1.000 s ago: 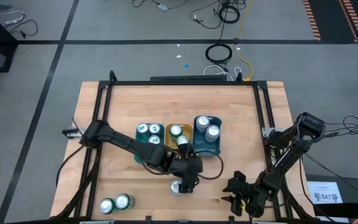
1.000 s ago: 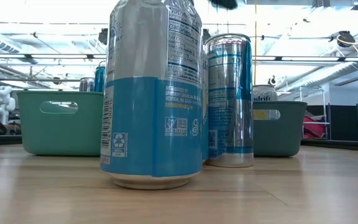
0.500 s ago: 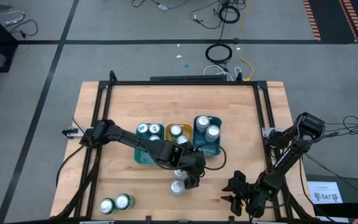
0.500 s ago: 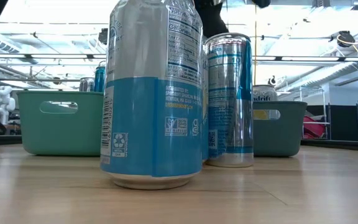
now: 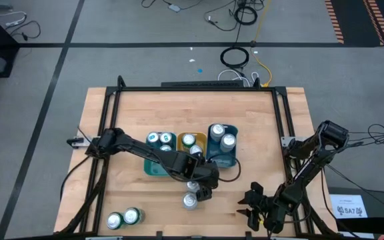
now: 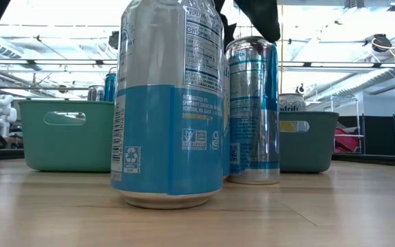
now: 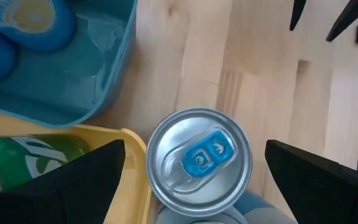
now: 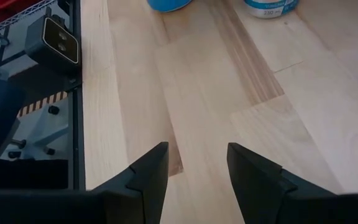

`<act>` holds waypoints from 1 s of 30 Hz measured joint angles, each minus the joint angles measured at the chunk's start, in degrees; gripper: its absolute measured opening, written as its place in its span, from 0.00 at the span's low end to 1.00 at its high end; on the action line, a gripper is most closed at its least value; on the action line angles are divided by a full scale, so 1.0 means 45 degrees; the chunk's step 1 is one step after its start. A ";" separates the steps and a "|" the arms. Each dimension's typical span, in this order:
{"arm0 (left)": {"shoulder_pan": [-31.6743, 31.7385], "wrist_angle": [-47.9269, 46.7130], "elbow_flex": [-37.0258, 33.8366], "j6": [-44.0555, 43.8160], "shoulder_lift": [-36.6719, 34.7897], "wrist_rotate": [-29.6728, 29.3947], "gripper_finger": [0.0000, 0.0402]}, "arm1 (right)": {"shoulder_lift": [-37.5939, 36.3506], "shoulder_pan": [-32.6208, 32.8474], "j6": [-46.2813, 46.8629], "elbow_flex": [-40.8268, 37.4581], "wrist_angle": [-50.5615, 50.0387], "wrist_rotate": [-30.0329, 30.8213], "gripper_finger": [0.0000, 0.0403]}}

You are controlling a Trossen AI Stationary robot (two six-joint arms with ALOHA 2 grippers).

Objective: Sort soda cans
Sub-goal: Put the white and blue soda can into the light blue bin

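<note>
Soda cans stood in several groups on the wooden table. At the near left corner, two cans sat side by side, one with a green side. Farther in, the teal tray held three green-topped cans. Touching its right side, the yellow tray held two more cans, and the blue tray next to that carried two blue cans at its far end.

Just near of the trays, two loose cans stood on the bare wood. The left gripper hung directly above them with its fingers spread wide, holding nothing. Its wrist camera looked straight down on a slim can with a blue pull tab, which lay between the two fingers and just beside the corner of the yellow tray; the rim of a second can showed right below it. From table height, the nearer blue-and-silver can stood in front of the slim silver-and-blue can, with the dark gripper above the slim one.

The right gripper waited at the near right edge of the table, well apart from every can, its fingers partly open over bare wood and gripping nothing.
</note>
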 joint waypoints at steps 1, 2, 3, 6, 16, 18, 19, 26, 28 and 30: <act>0.0000 0.0015 0.0000 0.0005 0.0000 -0.0041 0.98 | 0.0000 0.0000 -0.0046 0.0000 -0.0010 0.0000 0.38; 0.0000 0.0039 0.0000 0.0005 0.0000 -0.0055 0.98 | 0.0000 0.0000 -0.0088 0.0000 -0.0010 0.0000 0.38; 0.0000 0.0039 0.0000 0.0005 0.0000 -0.0060 0.97 | 0.0000 0.0000 -0.0098 0.0000 -0.0014 0.0001 0.38; 0.0000 0.0034 0.0000 0.0010 0.0000 -0.0114 0.93 | 0.0000 0.0000 -0.0097 0.0000 -0.0044 0.0005 0.38; -0.0028 0.0034 0.0000 0.0002 0.0000 -0.0461 0.84 | 0.0000 0.0000 -0.0035 0.0000 -0.0035 0.0010 0.38; -0.0057 0.0039 0.0000 0.0010 0.0000 -0.0651 0.84 | 0.0000 0.0000 -0.0012 0.0000 -0.0035 0.0010 0.38; -0.0074 0.0041 0.0000 0.0010 0.0000 -0.0707 0.84 | 0.0000 0.0000 -0.0005 0.0000 -0.0035 0.0010 0.38; -0.0173 0.0126 0.0005 0.0008 0.0321 -0.1044 0.84 | 0.0000 0.0000 -0.0044 0.0000 -0.0030 0.0021 0.38; -0.0219 0.0111 0.0005 0.0000 0.0384 -0.1085 0.84 | 0.0000 0.0000 -0.0050 -0.0001 -0.0035 0.0020 0.38; -0.0242 0.0126 0.0005 0.0000 0.0389 -0.1103 0.84 | 0.0000 0.0000 -0.0063 0.0000 -0.0030 0.0026 0.38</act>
